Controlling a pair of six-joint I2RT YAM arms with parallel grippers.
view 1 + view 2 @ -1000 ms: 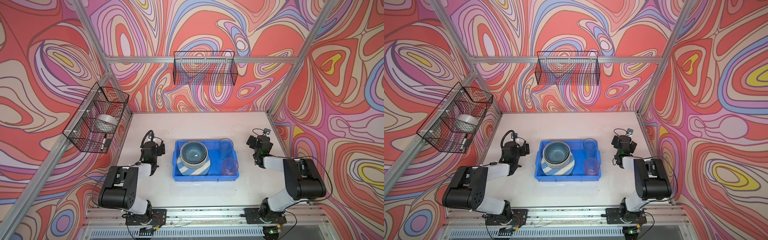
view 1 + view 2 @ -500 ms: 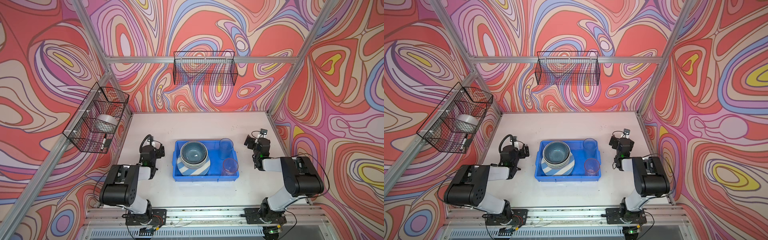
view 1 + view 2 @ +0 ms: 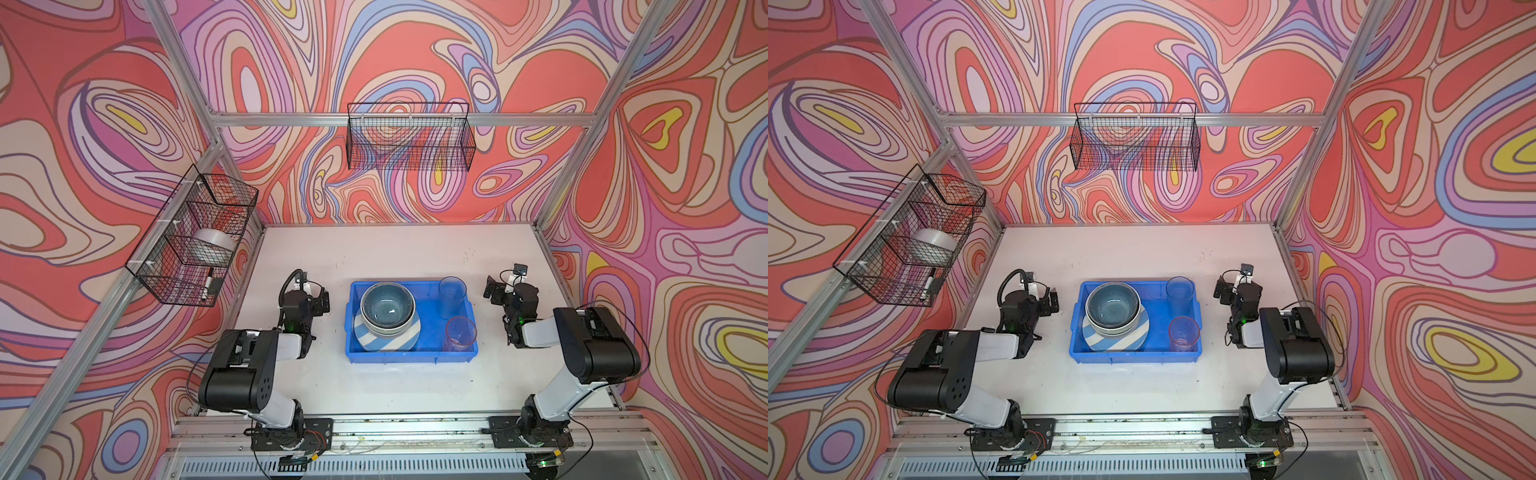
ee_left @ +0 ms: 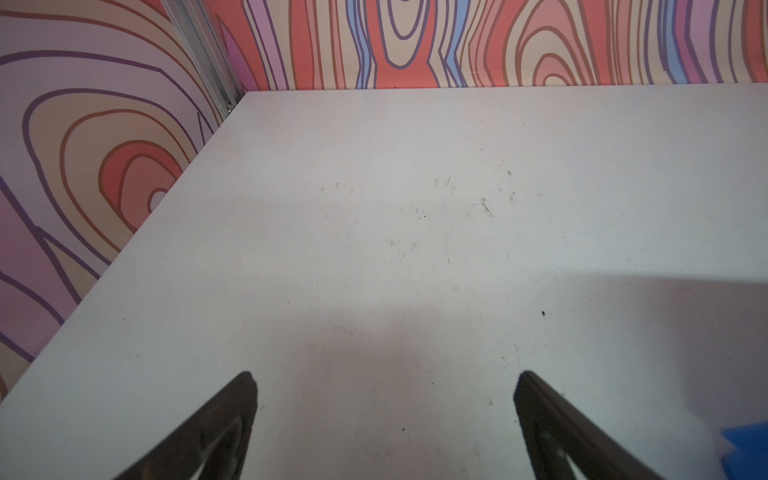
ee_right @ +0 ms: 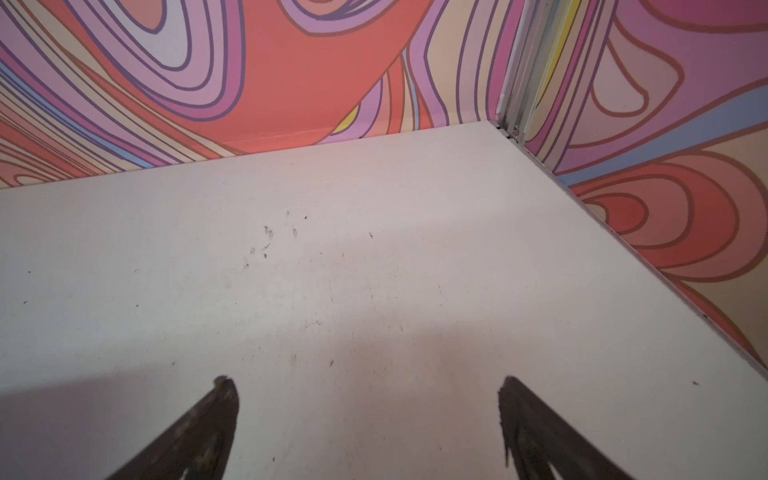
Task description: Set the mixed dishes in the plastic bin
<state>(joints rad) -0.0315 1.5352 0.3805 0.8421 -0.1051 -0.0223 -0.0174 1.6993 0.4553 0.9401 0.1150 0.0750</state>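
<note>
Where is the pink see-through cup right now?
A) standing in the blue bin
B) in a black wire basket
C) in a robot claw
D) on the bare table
A: the pink cup stands upright inside the blue bin, next to the striped plate. The left gripper and the right gripper are both open with nothing between their fingers.

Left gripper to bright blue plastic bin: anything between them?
Nothing; bare white tabletop separates the left gripper from the bright blue plastic bin, in both top views.
</note>
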